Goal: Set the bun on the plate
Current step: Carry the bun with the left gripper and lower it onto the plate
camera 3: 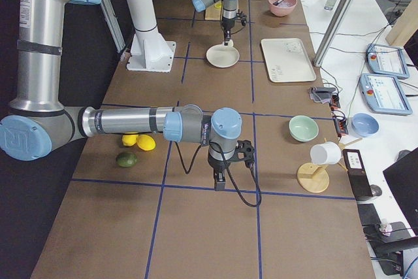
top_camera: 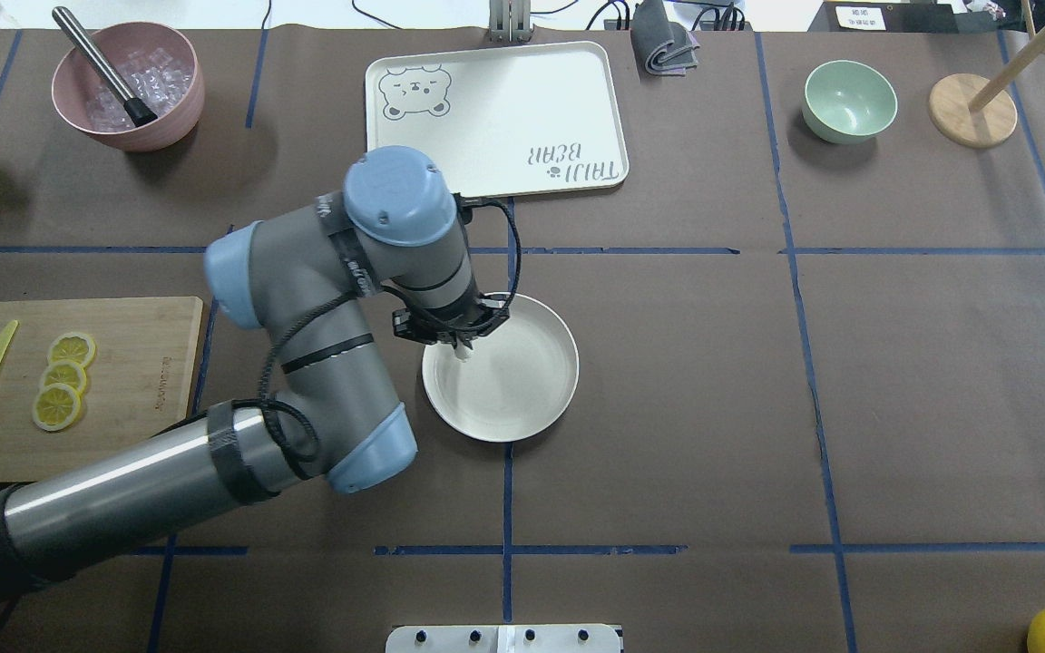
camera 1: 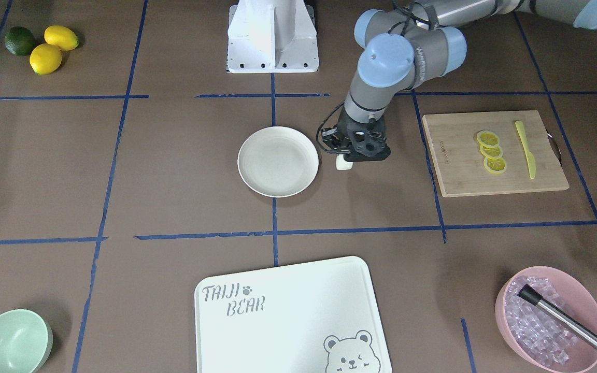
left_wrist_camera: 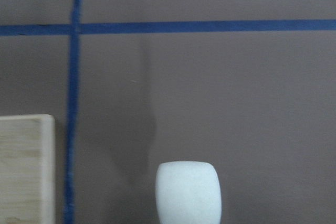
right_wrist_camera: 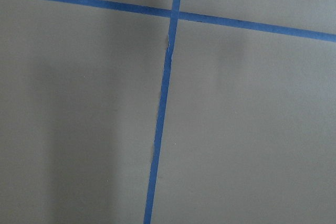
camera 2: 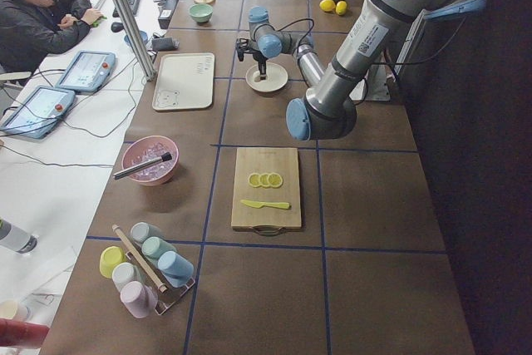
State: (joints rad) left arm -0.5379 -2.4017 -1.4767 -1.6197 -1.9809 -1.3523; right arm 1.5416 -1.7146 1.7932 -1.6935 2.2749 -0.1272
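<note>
The bun [camera 1: 343, 162] is a small white lump hanging under my left gripper [camera 1: 351, 157], which is shut on it just above the table. It sits a little to the right of the plate's rim in the front-facing view. In the overhead view the bun [top_camera: 463, 355] shows over the upper-left edge of the plate [top_camera: 513, 381]. The left wrist view has the bun [left_wrist_camera: 188, 192] at its bottom edge over brown table. The plate [camera 1: 278, 161] is round, cream-white and bare. My right gripper [camera 3: 220, 182] hangs over bare table near the lemons; I cannot tell whether it is open or shut.
A wooden board [camera 1: 454, 166] with lemon slices [camera 1: 491, 151] and a yellow knife [camera 1: 525, 149] lies beside my left arm. The bear-print board [camera 1: 288, 311], a pink bowl [camera 1: 506, 305] of ice, a mint bowl [camera 1: 11, 342] and whole lemons [camera 1: 45, 58] ring the table.
</note>
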